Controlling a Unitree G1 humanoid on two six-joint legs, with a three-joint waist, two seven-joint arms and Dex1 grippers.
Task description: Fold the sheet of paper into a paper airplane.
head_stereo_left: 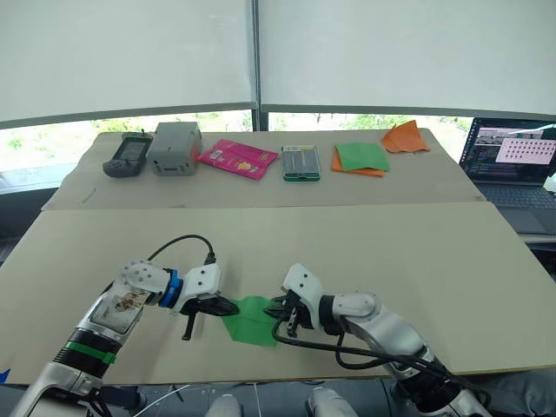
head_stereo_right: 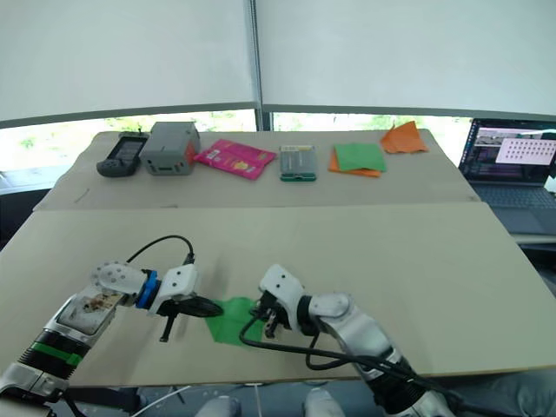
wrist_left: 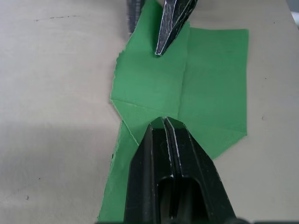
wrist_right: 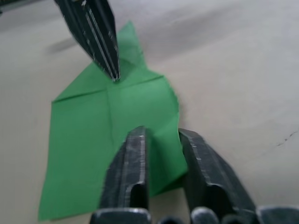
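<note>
Meanwhile, left gripper (wrist_left: 164,122) (fingers together) presses the sheet of paper (wrist_left: 205,88); right gripper (wrist_right: 161,133) spread above it.

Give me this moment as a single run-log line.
stage: folding, airplane unfinished | sheet of paper: flat on table, creased | left gripper: jaws shut, tip on sheet | right gripper: jaws open at opposite edge

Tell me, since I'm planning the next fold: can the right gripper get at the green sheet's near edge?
Probably yes: the right gripper is open right over the sheet of paper, nothing between them; the shut left gripper presses its other side.
</note>
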